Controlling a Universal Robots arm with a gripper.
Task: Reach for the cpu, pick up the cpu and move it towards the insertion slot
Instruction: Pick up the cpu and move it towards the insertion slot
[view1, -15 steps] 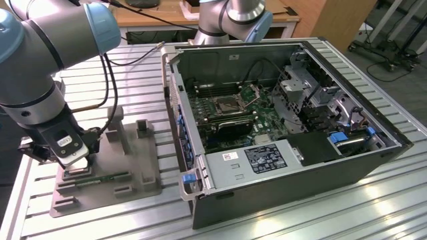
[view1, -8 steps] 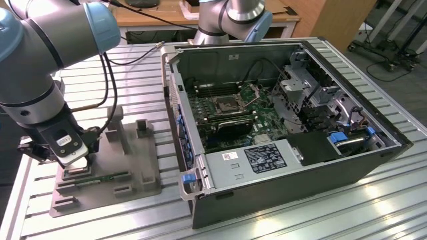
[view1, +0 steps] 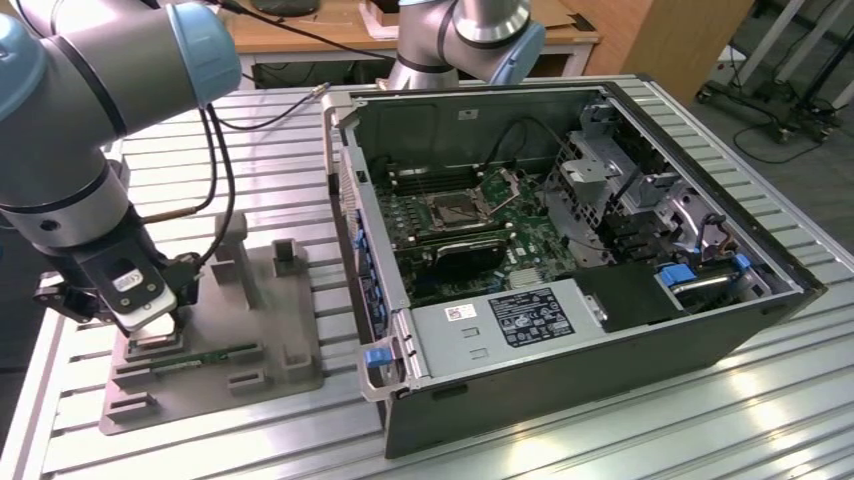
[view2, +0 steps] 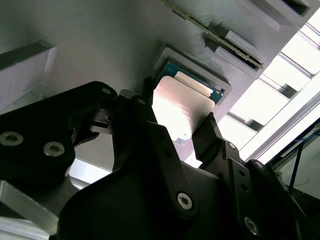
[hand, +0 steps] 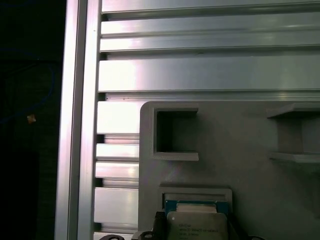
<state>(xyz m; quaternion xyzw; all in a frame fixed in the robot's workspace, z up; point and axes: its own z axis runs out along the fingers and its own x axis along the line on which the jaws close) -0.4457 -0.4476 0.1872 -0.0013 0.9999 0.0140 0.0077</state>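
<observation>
The cpu (view2: 177, 107) is a silvery square chip with a green rim, lying flat in a recess of the grey holder block (view2: 100, 50). My gripper (view2: 178, 102) is closed on it, with one black finger on each side against the chip's edges. In the first wrist view the cpu (hand: 196, 226) lies in its pocket between the fingertips (hand: 159, 220). In the exterior view my gripper (view1: 140, 322) is low over the holder block (view1: 267, 320) at the exterior view's left. The insertion slot (view1: 461, 210) lies on the green board inside the open computer case (view1: 561, 370).
A long green memory stick (view1: 200, 357) lies in the holder block near my gripper. Upright posts (view1: 238, 250) rise from the block. Everything rests on a ribbed aluminium table (view1: 641, 440). A second robot arm's base (view1: 454, 50) stands behind the case.
</observation>
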